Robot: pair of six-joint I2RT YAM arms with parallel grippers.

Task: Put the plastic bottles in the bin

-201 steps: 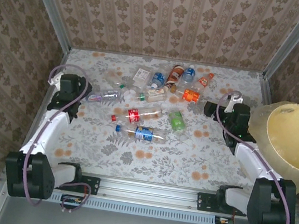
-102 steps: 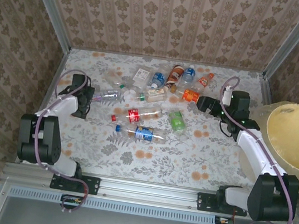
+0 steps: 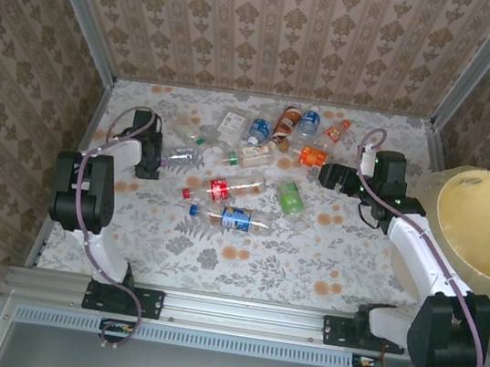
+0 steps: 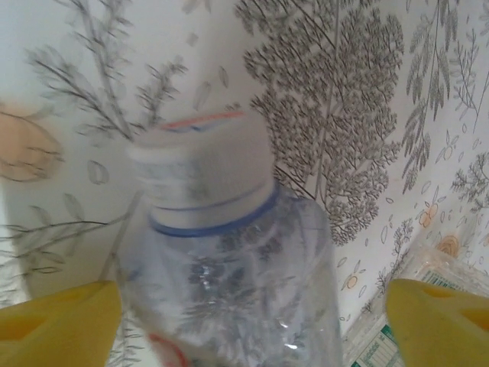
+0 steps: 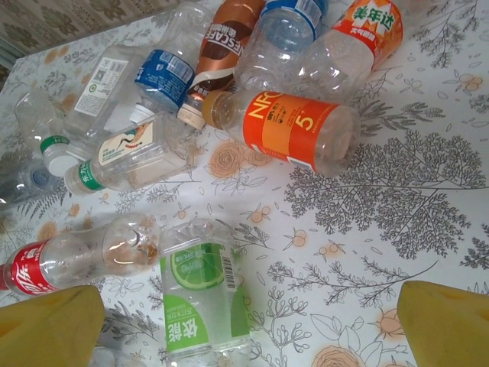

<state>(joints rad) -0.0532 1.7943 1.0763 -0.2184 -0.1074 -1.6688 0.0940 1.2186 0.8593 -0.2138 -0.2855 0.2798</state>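
Several plastic bottles (image 3: 270, 137) lie scattered over the far middle of the flowered table. My left gripper (image 3: 151, 157) is at the left end of the pile, its yellow fingers (image 4: 53, 325) on either side of a clear bottle (image 4: 229, 290) with a white cap and blue ring. The left finger is against the bottle and the right finger stands apart from it. My right gripper (image 3: 327, 175) hovers open near an orange-labelled bottle (image 5: 294, 130), with a green-labelled bottle (image 5: 200, 302) below its spread jaws. The pale-yellow bin (image 3: 487, 233) stands at the right edge.
A red-labelled bottle (image 3: 221, 187) and a blue-labelled one (image 3: 236, 219) lie nearer the middle of the table. Patterned walls close off the far and side edges, with a metal rail (image 3: 234, 316) along the near edge.
My left gripper has moved right onto the clear bottle, and its jaws have narrowed a little. The right gripper has shifted left toward the bottle pile, still wide open.
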